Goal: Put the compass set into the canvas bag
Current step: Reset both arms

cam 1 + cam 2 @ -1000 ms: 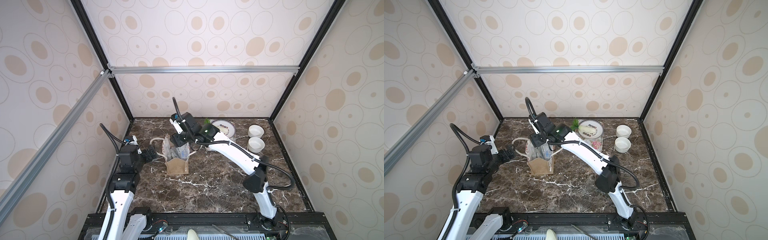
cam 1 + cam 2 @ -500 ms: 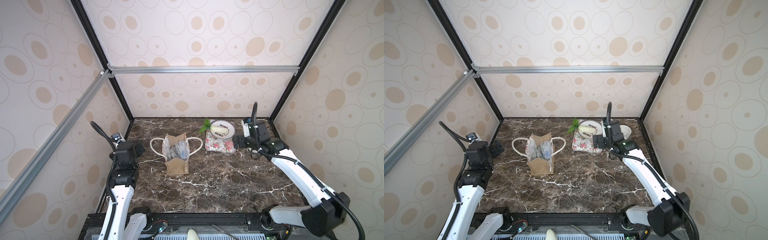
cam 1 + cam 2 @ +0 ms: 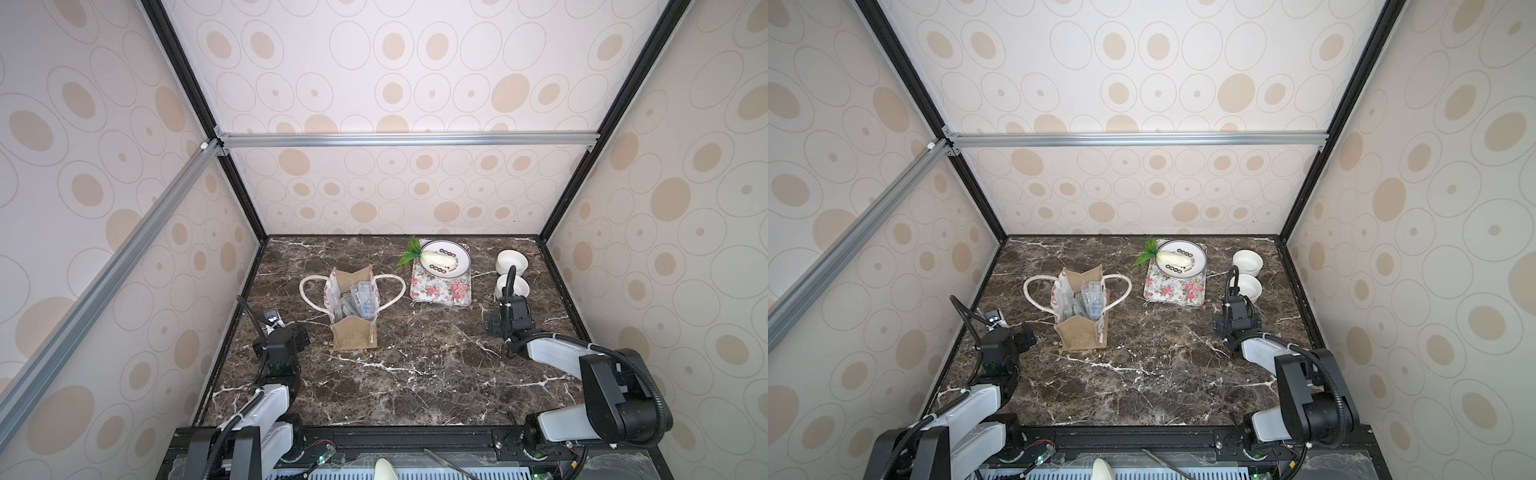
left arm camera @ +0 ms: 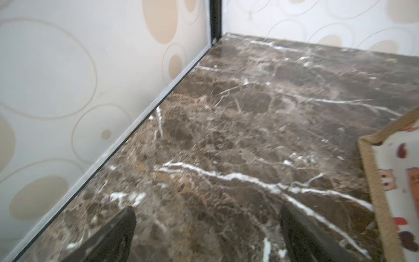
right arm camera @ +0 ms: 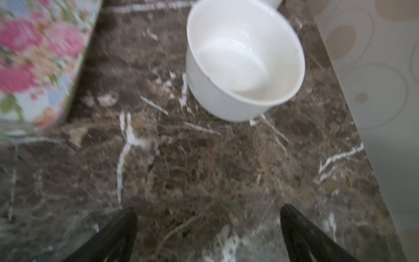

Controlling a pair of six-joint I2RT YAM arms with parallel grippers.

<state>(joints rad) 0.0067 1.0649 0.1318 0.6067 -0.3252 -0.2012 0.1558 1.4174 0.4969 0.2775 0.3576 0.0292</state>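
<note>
The canvas bag [image 3: 354, 336] [image 3: 1080, 336] stands upright left of the table's middle, with its rope handles spread flat to either side. The compass set [image 3: 358, 297] [image 3: 1090, 300], a clear plastic case, sticks up inside its open mouth. My left gripper [image 3: 302, 333] [image 3: 1027, 333] is low by the left wall, apart from the bag, and open with nothing between its fingers [image 4: 207, 226]. A white printed side panel of the bag [image 4: 399, 181] shows in the left wrist view. My right gripper [image 3: 510, 322] [image 3: 1235, 322] is open and empty [image 5: 208, 224] on the right side, just short of the nearer white bowl [image 5: 244, 59].
A floral cloth mat [image 3: 442, 289] [image 5: 38, 52] lies at the back right. It carries a white plate [image 3: 463, 266] with a cabbage on it. Two white bowls [image 3: 512, 262] [image 3: 519, 286] stand near the right wall. Enclosure walls close in three sides.
My right arm has left the bag's mouth, opened and swung back to the right side. My left gripper has drawn back toward the front of the table. The compass set stays in the bag.
</note>
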